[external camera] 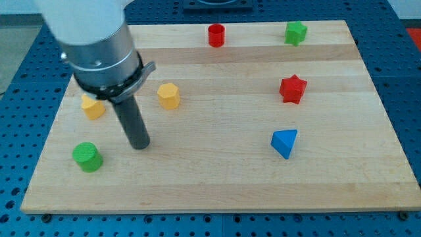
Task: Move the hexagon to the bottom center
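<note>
A yellow hexagon block (168,95) sits on the wooden board left of centre. My tip (139,145) rests on the board below and to the left of the hexagon, a short gap away and not touching it. The rod rises from the tip up to the arm's grey cylinder at the view's top left.
A yellow block (93,106) lies left of the rod, partly hidden by the arm. A green cylinder (87,157) is at the lower left. A red cylinder (216,35) and green star (296,32) sit at the top; a red star (293,89) and blue triangle (285,143) at the right.
</note>
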Robot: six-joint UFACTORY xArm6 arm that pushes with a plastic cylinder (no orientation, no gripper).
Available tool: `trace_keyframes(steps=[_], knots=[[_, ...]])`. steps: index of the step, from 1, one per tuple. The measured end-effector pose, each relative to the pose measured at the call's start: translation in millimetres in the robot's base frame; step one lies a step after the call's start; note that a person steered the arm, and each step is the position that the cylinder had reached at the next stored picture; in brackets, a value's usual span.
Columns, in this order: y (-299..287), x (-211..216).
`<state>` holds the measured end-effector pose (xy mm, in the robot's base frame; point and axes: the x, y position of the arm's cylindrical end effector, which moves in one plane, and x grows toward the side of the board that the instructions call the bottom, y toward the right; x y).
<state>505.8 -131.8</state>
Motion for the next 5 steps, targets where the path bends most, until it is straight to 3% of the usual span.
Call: trace_keyframes(steps=[5], knots=[[18, -122]])
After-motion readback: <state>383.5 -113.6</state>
